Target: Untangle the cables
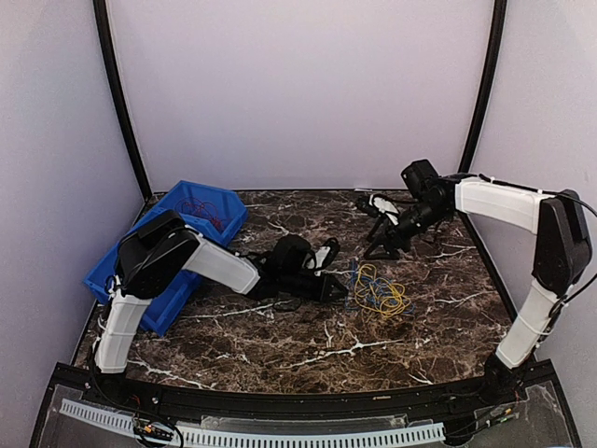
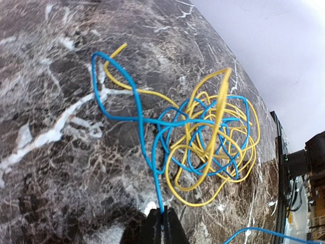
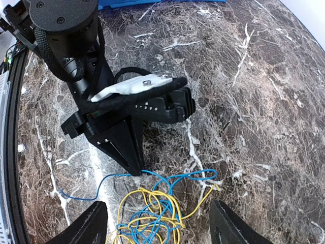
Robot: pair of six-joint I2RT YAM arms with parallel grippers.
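Note:
A tangle of blue and yellow cables point(image 1: 378, 291) lies on the marble table, right of centre. My left gripper point(image 2: 163, 218) is shut on the blue cable point(image 2: 147, 137), which runs from its tips into the yellow cable's point(image 2: 216, 127) loops. In the right wrist view the left gripper point(image 3: 136, 170) touches down at the tangle's edge, and a free blue end point(image 3: 81, 190) trails to its other side. My right gripper point(image 3: 160, 211) hovers open above the tangle with nothing between its fingers; the top view shows it point(image 1: 371, 229) behind the cables. Red cable point(image 1: 198, 207) lies in the bin.
A blue bin point(image 1: 121, 280) stands at the left edge of the table, beside the left arm. Side walls and black corner posts close in the table. A black rail point(image 2: 280, 168) runs along the table's edge.

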